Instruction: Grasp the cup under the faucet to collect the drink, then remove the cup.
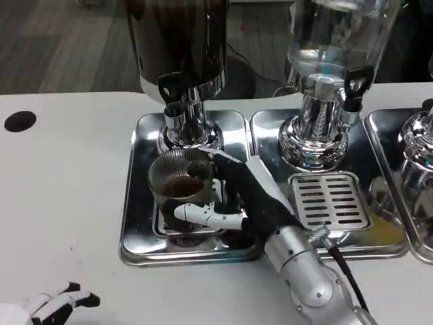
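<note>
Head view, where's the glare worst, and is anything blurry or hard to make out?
In the head view, glare is strongest on the chrome trays and the dispenser bases, which mirror the room. The clear tank at top looks soft and washed out. The dark tank is nearly black, hiding detail. The cup and right robot hand are fairly sharp. The left robot hand is cut off by the frame edge.
</note>
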